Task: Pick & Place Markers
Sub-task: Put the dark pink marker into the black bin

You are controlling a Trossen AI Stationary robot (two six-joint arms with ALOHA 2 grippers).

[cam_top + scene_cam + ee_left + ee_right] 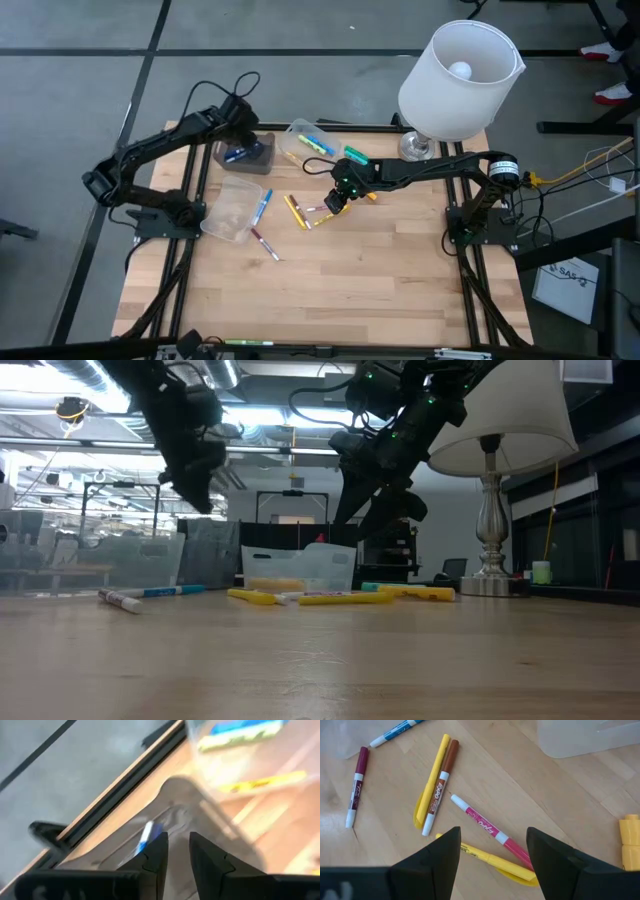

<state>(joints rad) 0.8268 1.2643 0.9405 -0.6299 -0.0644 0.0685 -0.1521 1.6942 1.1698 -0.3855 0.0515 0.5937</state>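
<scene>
Hovering over the loose markers near the middle of the wooden table [330,290], the right gripper [492,852] has its fingers spread wide with nothing between them. Directly under it in the right wrist view: a pink marker [490,831] lying across a yellow marker [492,862], neither touched.

Landmark is the lamp [455,75] at the table's far right corner. Marker positions relative to it:
- Brown marker [440,785] and a second yellow marker [431,782] lie side by side, touching, further from the lamp than the pink one.
- Maroon marker [355,787] lies alone, well beyond that pair.
- Blue marker [262,205] lies just beside the tipped-over clear container [232,210], on the far side of the cluster from the lamp.
- Upright clear container [308,143], between lamp and left arm, holds blue, green and yellow markers.
- A chunky yellow marker [630,837] shows at the frame edge in the right wrist view, nearer the lamp.

Left gripper [176,851] sits over a dark grey container [245,155], the furthest item from the lamp along the back edge. Fingers are close together with a narrow gap, nothing visibly pinched. A blue marker [145,837] lies in that container just past the fingertips; view is blurred, so can't tell if there's contact.
</scene>
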